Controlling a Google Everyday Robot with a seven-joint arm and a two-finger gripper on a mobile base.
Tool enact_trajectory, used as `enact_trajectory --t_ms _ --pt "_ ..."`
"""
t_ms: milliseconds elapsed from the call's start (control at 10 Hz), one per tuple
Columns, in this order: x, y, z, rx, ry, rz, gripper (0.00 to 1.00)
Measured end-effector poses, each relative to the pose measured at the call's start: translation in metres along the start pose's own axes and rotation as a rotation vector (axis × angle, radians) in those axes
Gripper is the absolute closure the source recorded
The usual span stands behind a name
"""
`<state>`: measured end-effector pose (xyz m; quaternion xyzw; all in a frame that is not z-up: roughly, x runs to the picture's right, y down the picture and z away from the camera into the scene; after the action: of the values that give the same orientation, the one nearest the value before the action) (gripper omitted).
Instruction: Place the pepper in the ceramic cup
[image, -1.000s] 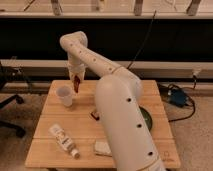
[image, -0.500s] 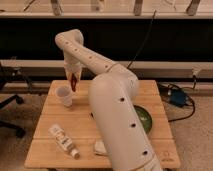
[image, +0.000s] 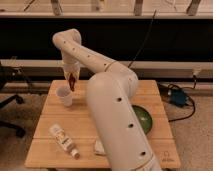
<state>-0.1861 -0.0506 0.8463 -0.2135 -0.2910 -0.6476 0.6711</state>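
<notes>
**A:** Where is the gripper (image: 72, 80)?

**B:** It hangs fingers-down over the back left part of the wooden table (image: 50, 125), at the end of the white arm (image: 107, 95) that arches up and over from the lower right. It is closed on the pepper (image: 72, 82), which hangs dark red between the fingers with its thin end pointing down.

**A:** And the ceramic cup (image: 64, 96)?

**B:** It stands upright on the table just below and a little left of the pepper. The pepper's tip sits above the rim and to its right, not inside the cup. Whether tip and rim are quite apart is hard to judge from this angle; they look nearly touching.

**A:** How much room is around it?

**B:** The cup stands near the table's left edge, with bare wood in front of it. Farther forward a white bottle (image: 63, 140) lies on its side, well clear of the cup.

**A:** What is hidden?

**B:** The arm's thick lower link covers the middle of the table. A green round object (image: 143, 119) shows only partly past it on the right, and a pale scrap (image: 99, 147) peeps out at the front. The table's front edge is partly hidden by the arm.
</notes>
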Motion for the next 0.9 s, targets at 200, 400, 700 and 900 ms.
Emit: enact_trajectory --t_ms 200,400,700,900 --pt "-0.001 -0.018 -0.003 0.061 0.044 -0.052 1.00" --pt "-0.003 -0.042 -0.003 0.129 0.084 -0.111 1.00" --pt "-0.004 -0.056 -0.003 0.217 0.143 -0.177 1.00" --pt "-0.003 -0.063 0.000 0.245 0.177 -0.201 1.00"
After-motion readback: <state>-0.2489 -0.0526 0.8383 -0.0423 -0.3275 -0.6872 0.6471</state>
